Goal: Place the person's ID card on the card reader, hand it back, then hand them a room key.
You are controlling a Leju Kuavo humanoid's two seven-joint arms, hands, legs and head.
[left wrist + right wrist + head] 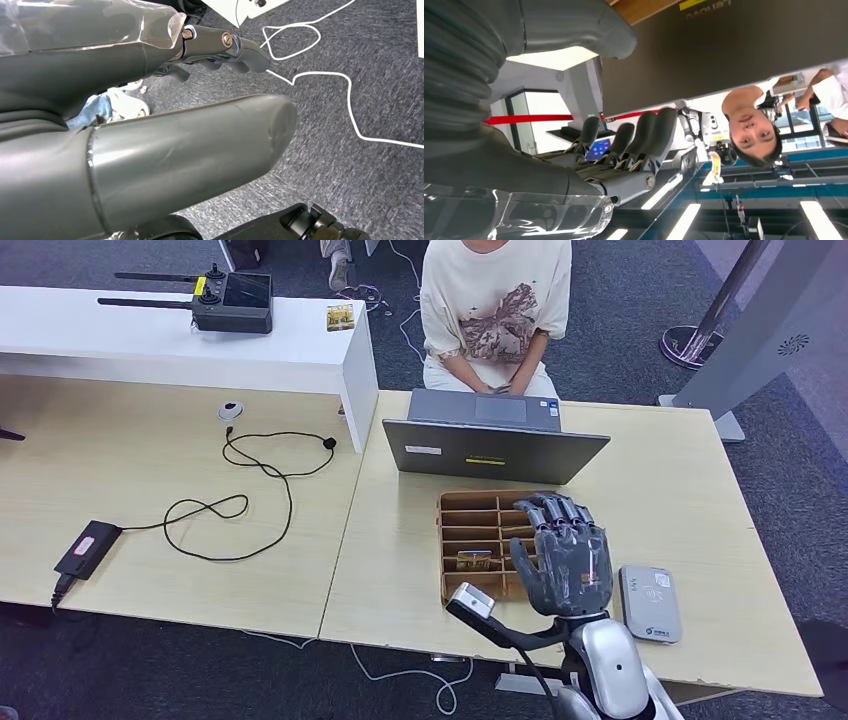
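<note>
My right hand (566, 562) raised over tray (455, 540), fingers spread, holding nothing, ready for ID. Card reader (650, 603) just beside. Left hand (220, 47) hangs, holding nothing.

The right hand (567, 562) is dark grey with segmented fingers (560, 510), on a silver forearm (615, 665) with a black cable. The left hand (150, 125) has brass-coloured screws and a clear film wrap.
</note>
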